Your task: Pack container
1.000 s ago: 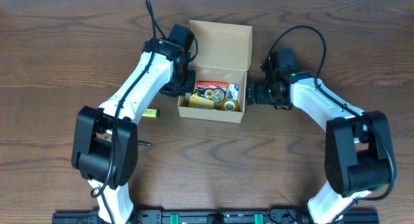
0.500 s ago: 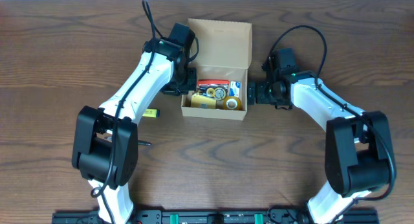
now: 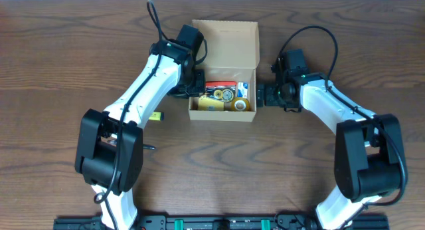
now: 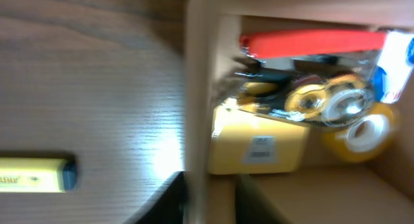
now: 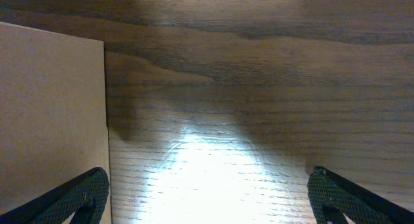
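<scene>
**Item 1. Container** [image 3: 222,115]: tan cardboard box, rectangular. It stood on the table [image 3: 66,57] at centre rear, between the two arms. Its flap lid [image 3: 226,44] was hinged at the far side and stood open, laid back away from the robot.

**Contents, as seen in the left wrist view (blurred):**
- one long red item [image 4: 310,43], lying along the far inner wall;
- one yellow block [image 4: 259,146] with a small white label, at the left end;
- two clear tape rolls [image 4: 307,101], side by side near the middle;
- one yellow roll [image 4: 362,130], just beside them on the right;
- one blue-and-white item [image 4: 398,68], at the right end, its kind not legible.

**Item 2. Left pincer** [image 3: 192,92]: it was at the left wall of the container, near the front corner. The wrist view showed one dark finger [image 4: 169,197] just outside that wall. The frame was too blurred to tell whether the jaws were clamped on the cardboard or standing free of it.

**Item 3. Right pincer** [image 3: 261,95]: it was low over the table, just beside the container's right wall. The jaws stood wide apart, and only bare wood lay between the fingers [image 5: 77,198]. The box wall lay off to the left of the wrist view, not between the fingers.

**Item 4. Yellow marker-like stick** [image 3: 155,115]: it had a dark end and lay flat on the table left of the container, apart from it.

**Item 5. Small dark object** [image 3: 149,148]: it lay on the table nearer the robot, and was too small to identify.
</scene>
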You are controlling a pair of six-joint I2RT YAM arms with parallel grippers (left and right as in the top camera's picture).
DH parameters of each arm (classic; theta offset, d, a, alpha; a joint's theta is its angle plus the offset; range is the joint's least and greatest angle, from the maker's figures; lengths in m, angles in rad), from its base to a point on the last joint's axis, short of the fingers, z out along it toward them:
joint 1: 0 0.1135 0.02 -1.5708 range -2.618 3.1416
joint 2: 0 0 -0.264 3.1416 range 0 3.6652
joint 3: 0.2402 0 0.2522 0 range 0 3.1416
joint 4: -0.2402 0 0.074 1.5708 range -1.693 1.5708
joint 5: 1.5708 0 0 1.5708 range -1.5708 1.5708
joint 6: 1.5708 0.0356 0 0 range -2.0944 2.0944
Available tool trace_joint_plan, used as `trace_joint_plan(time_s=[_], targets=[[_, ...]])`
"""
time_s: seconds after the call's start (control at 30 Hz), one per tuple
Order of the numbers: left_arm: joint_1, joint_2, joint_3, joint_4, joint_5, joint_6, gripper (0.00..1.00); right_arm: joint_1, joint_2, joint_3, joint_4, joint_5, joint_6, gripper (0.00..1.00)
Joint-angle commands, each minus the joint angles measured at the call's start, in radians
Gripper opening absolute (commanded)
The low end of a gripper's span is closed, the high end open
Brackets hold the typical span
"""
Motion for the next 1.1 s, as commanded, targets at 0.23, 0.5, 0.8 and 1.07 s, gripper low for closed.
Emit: trace_joint_plan(time_s=[0.23,0.5,0.8,1.07], targets=[[-0.017,-0.166,0.002,0.001,-0.008,-0.010,0.51,0.007,0.001,-0.002,0.000,-0.026,-0.013,0.99],[-0.006,-0.349,0.002,-0.127,-0.278,-0.008,0.50,0.007,0.001,-0.002,0.000,-0.027,-0.013,0.99],[0.093,-0.387,-0.001,-0.288,-0.330,-0.318,0.48,0.007,0.001,-0.002,0.000,-0.027,-0.013,0.99],[0.181,-0.387,-0.121,-0.278,-0.330,-0.706,0.46,0.007,0.001,-0.002,0.000,-0.027,-0.013,0.99]])
